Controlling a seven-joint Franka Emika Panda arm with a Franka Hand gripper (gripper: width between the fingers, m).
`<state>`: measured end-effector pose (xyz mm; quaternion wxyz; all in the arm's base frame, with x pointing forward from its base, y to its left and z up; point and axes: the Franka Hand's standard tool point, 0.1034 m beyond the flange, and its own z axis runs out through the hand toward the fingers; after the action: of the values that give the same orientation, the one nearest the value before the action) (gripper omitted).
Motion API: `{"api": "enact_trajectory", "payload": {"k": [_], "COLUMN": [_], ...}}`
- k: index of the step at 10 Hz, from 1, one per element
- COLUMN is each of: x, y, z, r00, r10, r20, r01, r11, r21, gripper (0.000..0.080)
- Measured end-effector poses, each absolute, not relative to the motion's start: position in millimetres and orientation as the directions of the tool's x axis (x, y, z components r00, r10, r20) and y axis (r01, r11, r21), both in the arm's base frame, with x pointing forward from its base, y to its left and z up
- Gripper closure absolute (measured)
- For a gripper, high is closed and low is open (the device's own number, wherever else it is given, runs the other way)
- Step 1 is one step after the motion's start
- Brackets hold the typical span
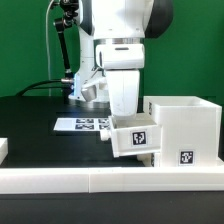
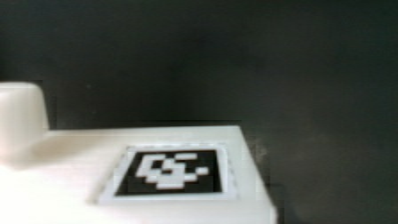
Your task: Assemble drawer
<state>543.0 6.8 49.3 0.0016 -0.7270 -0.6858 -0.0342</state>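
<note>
Near the lower centre of the exterior view, a small tray (image 1: pixel 133 137) with a square tag was seen under the claw (image 1: pixel 118 118), touching the left side of the housing (image 1: pixel 185 128) on the black table (image 1: pixel 40 125). The claw gripped the tray. The marker board (image 1: pixel 80 125) lay behind.

The scene is viewed by the exterior camera from low at the table's (image 1: pixel 30 110) front edge, level, at moderate range. The wrist camera is aimed down, very close, at a tagged tray (image 2: pixel 169 165) (image 1: pixel 133 138), shared by both views.
</note>
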Motion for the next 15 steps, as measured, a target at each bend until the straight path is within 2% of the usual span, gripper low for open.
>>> {"api": "enact_trajectory", "payload": {"k": [1,2,3,4,5,6,7,11,13,15], "x": [543,544,544,544,545,546,547,562,567,566], "y": [7,7,7,6,8,8,5,-21,-44,-44], "z": [49.6,51.0,52.0,54.4,59.8,65.1,71.4,108.5,112.0,111.3], "r00": [0.058,0.057,0.059,0.061,0.068,0.067,0.067,0.081,0.077,0.086], "r10": [0.997,0.997,0.997,0.997,0.996,0.997,0.997,0.997,0.997,0.996], "r20": [0.052,0.052,0.052,0.051,0.05,0.046,0.041,0.004,0.004,0.004], "r01": [0.997,0.997,0.997,0.997,0.996,0.996,0.996,0.996,0.996,0.995], "r11": [-0.06,-0.06,-0.062,-0.063,-0.071,-0.07,-0.069,-0.082,-0.077,-0.086], "r21": [0.045,0.048,0.049,0.053,0.057,0.06,0.059,0.046,0.044,0.042], "gripper": [0.0685,0.0504,0.0504,0.0303,0.0201,0.0201,0.016,0.0151,0.0151,0.0151]}}
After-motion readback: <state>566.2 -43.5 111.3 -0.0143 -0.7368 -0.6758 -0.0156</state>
